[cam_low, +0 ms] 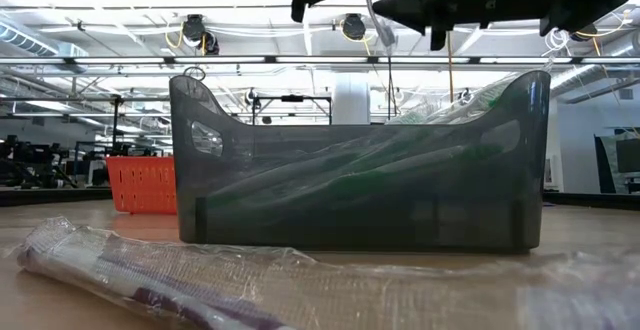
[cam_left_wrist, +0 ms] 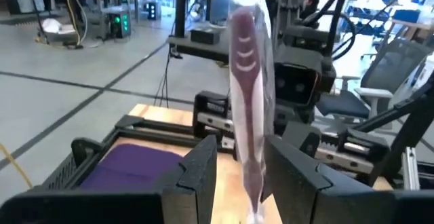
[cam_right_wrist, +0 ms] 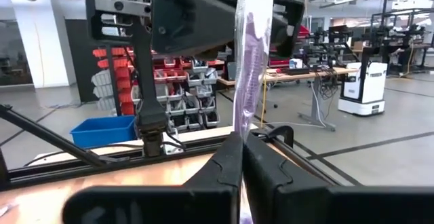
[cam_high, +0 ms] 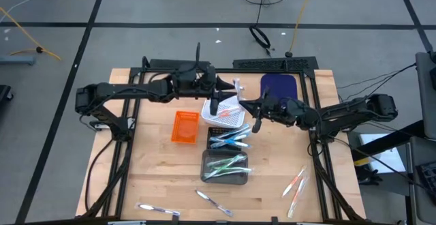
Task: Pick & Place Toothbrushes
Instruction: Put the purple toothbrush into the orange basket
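A purple toothbrush in a clear wrapper [cam_high: 237,90] is held in the air above the white basket [cam_high: 225,116], between my two grippers. My right gripper [cam_right_wrist: 242,159] is shut on it. My left gripper [cam_left_wrist: 241,173] is open, one finger on either side of the wrapped toothbrush [cam_left_wrist: 247,108]. Whether either finger touches it, I cannot tell. Two dark trays [cam_high: 228,140] [cam_high: 225,167] hold more toothbrushes, and the nearer tray [cam_low: 360,160] fills the low view. Loose wrapped toothbrushes lie on the table near its front edge [cam_high: 158,210] [cam_high: 213,202] and at its right [cam_high: 294,183]. My right gripper pinches the wrapped toothbrush between its two fingers near one end [cam_right_wrist: 244,125], coming from the table's right. The toothbrush runs on past the fingertips toward my left gripper [cam_right_wrist: 203,13]. It is lifted clear of the table and the basket.
An orange basket [cam_high: 185,126] stands left of the white one. A purple tray [cam_high: 278,85] sits at the far right of the table. Bare wood lies open at the near left [cam_high: 146,174]. A wrapped toothbrush [cam_low: 150,280] lies close before the low camera.
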You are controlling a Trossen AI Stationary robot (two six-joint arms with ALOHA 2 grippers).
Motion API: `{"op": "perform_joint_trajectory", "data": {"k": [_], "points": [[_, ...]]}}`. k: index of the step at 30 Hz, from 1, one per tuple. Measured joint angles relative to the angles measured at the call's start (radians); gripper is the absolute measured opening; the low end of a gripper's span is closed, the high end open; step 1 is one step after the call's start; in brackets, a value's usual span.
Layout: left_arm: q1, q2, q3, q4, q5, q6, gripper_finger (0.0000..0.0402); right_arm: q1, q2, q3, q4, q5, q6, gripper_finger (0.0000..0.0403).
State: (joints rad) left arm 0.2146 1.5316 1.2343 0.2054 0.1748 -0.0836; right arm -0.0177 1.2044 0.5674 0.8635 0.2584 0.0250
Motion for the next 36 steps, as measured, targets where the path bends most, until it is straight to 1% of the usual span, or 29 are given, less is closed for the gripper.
{"op": "perform_joint_trajectory", "data": {"k": [11, 14, 20, 22, 23, 26, 27, 36], "points": [[-0.015, 0.010, 0.000, 0.037, 0.008, 0.011, 0.0122, -0.005, 0.004, 0.000, -0.008, 0.000, 0.012, 0.0000], [-0.016, 0.013, 0.000, 0.080, 0.008, 0.010, 0.0122, -0.005, 0.004, 0.000, -0.008, 0.000, 0.014, 0.0000], [-0.028, 0.058, 0.000, 0.182, 0.008, 0.004, 0.0121, -0.005, 0.004, 0.000, -0.022, 0.000, 0.015, 0.0000], [-0.028, 0.066, 0.000, 0.180, 0.008, -0.001, 0.0111, -0.005, 0.004, 0.000, -0.030, 0.001, 0.015, 0.0000], [-0.028, 0.067, 0.000, 0.178, 0.008, -0.001, 0.0099, -0.005, 0.004, 0.000, -0.032, 0.001, 0.015, 0.0000], [-0.027, 0.067, 0.000, 0.174, 0.008, 0.005, 0.0040, -0.005, 0.004, 0.000, -0.033, 0.000, 0.016, 0.0000], [-0.028, 0.066, 0.000, 0.172, 0.010, 0.012, 0.0032, -0.005, 0.004, 0.000, -0.037, 0.000, 0.015, 0.0000], [-0.024, 0.063, 0.000, 0.152, 0.009, -0.003, 0.0033, -0.005, 0.004, 0.000, -0.040, 0.000, 0.002, 0.0000]]}}
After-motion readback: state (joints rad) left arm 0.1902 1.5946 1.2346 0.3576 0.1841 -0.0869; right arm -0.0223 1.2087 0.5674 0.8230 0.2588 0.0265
